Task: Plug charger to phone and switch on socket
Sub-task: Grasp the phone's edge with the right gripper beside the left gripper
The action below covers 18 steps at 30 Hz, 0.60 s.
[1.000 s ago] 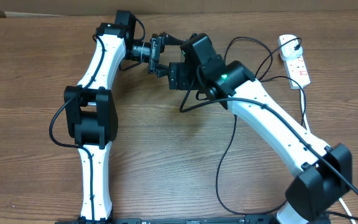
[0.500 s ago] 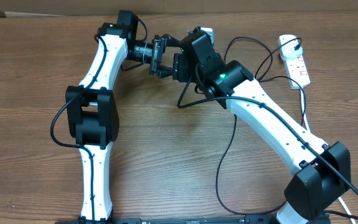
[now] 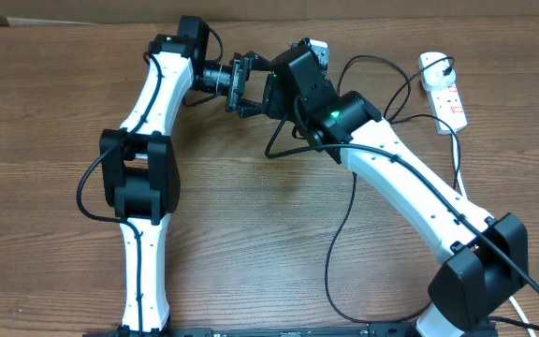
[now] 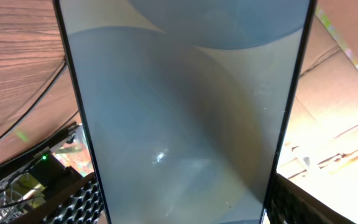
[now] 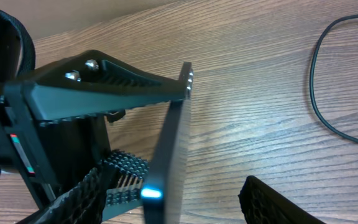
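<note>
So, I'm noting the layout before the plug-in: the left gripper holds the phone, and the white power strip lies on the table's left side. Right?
Not quite. The left gripper does hold the phone, but the white power strip lies on the right side of the table, as the overhead view shows.

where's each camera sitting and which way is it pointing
overhead: above the table, looking straight down; both arms, the socket at right.
left wrist: on the left arm, looking along left fingers; the phone fills it.
right wrist: on the right arm, looking down past right fingers at the phone's edge.
shared: both wrist views show the phone.
</note>
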Each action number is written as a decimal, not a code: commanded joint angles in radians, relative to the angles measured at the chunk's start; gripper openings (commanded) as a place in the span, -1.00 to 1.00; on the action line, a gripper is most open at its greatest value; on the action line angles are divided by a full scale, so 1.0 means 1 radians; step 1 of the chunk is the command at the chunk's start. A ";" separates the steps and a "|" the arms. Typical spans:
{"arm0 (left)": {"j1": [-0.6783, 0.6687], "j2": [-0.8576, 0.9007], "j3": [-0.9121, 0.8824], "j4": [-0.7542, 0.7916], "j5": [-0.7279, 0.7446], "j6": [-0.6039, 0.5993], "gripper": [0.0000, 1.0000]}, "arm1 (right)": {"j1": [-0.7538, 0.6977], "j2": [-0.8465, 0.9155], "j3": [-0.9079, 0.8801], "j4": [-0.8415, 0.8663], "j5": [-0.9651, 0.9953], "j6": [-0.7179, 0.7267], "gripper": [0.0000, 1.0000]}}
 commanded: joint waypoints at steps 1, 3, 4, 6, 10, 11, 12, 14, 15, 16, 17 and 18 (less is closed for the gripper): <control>-0.020 0.005 0.028 0.004 -0.008 -0.024 0.48 | 0.005 0.008 0.020 -0.003 0.018 0.006 0.36; -0.026 0.005 0.028 0.005 -0.011 -0.024 0.48 | 0.005 0.010 0.020 -0.003 0.019 0.006 0.31; -0.026 0.005 0.028 0.006 -0.011 -0.024 0.48 | 0.005 0.010 0.020 -0.003 0.019 0.006 0.28; -0.027 0.005 0.028 0.007 -0.010 -0.024 0.48 | 0.005 0.011 0.020 -0.003 0.021 0.006 0.21; -0.026 0.005 0.028 0.007 -0.010 -0.029 0.48 | 0.005 0.017 0.020 -0.011 0.021 0.007 0.17; -0.026 0.005 0.028 0.007 -0.009 -0.033 0.48 | 0.005 0.020 0.020 -0.014 0.021 0.007 0.18; -0.027 0.005 0.028 0.007 -0.006 -0.035 0.48 | 0.005 0.026 0.020 -0.016 0.021 0.009 0.18; -0.026 0.005 0.028 0.007 -0.006 -0.035 0.48 | 0.005 0.039 0.020 -0.023 0.021 0.010 0.18; -0.027 0.005 0.028 0.007 -0.006 -0.035 0.48 | 0.005 0.046 0.020 -0.026 0.021 0.010 0.18; -0.026 0.005 0.028 0.007 -0.007 -0.035 0.48 | 0.005 0.048 0.020 -0.027 0.021 0.010 0.18; -0.026 0.005 0.028 0.007 -0.007 -0.035 0.48 | 0.005 0.052 0.020 -0.027 0.021 0.010 0.18; -0.026 0.005 0.028 0.007 -0.007 -0.035 0.49 | 0.004 0.052 0.020 -0.027 0.021 0.010 0.18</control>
